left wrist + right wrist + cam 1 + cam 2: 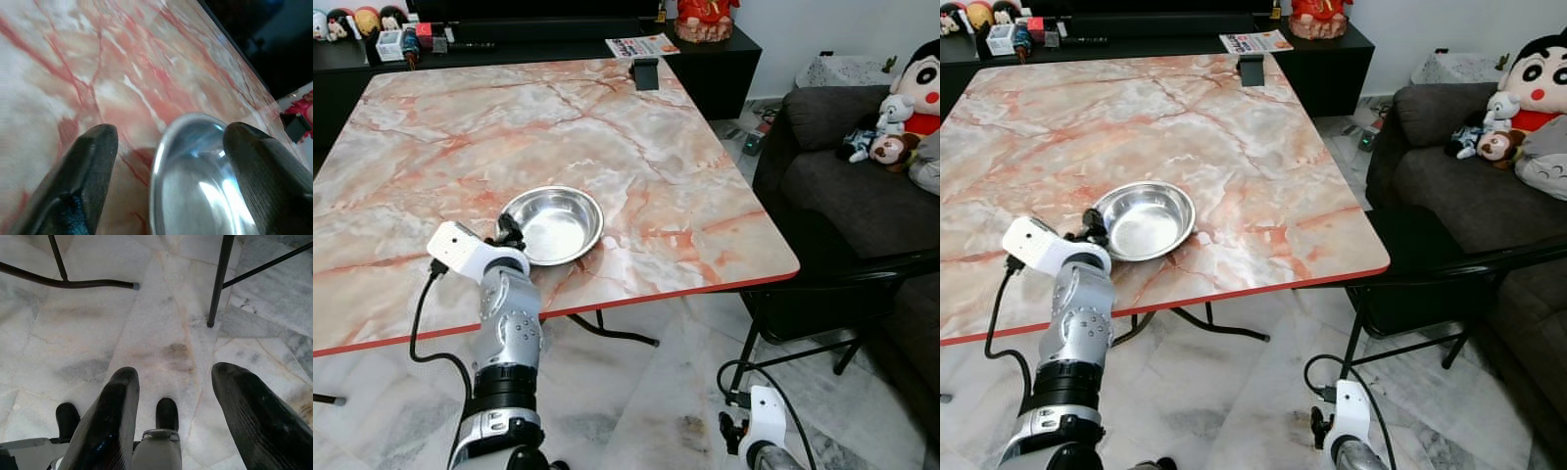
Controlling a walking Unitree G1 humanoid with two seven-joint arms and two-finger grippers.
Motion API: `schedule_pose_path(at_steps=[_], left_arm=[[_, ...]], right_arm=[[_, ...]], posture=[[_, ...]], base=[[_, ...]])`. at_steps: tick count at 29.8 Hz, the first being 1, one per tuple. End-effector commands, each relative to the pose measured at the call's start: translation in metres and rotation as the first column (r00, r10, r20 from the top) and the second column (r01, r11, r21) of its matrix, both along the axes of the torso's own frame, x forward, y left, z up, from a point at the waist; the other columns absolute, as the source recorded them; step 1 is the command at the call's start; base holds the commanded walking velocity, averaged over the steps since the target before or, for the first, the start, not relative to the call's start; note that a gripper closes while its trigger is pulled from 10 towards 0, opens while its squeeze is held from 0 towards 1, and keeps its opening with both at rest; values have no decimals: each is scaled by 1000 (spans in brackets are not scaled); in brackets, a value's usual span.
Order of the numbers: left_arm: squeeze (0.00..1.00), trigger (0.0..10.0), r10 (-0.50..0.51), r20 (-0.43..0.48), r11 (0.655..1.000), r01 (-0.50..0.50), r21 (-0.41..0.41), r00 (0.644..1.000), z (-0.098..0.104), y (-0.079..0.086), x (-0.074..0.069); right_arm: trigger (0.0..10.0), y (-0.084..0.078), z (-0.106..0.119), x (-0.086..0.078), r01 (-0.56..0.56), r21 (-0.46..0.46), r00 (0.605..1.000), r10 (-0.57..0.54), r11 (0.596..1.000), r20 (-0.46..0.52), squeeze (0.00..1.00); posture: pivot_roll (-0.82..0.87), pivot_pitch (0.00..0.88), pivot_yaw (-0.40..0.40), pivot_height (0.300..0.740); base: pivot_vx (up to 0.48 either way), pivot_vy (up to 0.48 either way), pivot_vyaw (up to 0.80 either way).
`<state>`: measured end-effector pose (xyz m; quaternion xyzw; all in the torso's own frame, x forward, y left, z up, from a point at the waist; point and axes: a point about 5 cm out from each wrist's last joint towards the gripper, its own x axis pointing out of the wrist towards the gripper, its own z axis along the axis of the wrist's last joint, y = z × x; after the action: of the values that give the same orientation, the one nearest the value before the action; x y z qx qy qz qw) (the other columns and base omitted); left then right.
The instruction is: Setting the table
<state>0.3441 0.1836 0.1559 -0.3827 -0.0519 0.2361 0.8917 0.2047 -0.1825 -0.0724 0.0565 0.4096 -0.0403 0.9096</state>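
Left tool open astride steel bowl rim; right tool open above floor.

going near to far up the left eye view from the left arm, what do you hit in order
left gripper at the near rim of the steel bowl → bare marble table → small black stand near the far edge → magazine on the black cabinet → red figurine

eyes: high, down on table | left wrist: close, perhaps blurred | right wrist: floorward
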Motion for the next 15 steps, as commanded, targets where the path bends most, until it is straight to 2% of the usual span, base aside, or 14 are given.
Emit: schedule_pose_path(at_steps=[1,10,14,15], left_arm=[[0,10000,63,28,998,-64,17,998,5,13,-5],[0,10000,167,75,984,-171,51,983,15,41,-10],[0,10000,202,107,967,-216,134,973,24,55,-11],[0,10000,216,112,951,-235,199,970,27,63,-13]], right_arm=[[10000,-1,-2,-3,3,2,1000,-3,1000,-16,0],[10000,-2,-1,-2,-2,1,1000,2,1000,-13,0],[10000,-2,-1,-1,-4,0,1000,4,1000,-9,0],[10000,-2,-1,-1,-4,0,1000,4,1000,-8,0]], posture=[[67,110,-47,740],[67,111,-52,740],[65,112,-56,740],[65,112,-56,740]], base=[[0,0,0],[0,0,0],[0,0,0],[0,0,0]])
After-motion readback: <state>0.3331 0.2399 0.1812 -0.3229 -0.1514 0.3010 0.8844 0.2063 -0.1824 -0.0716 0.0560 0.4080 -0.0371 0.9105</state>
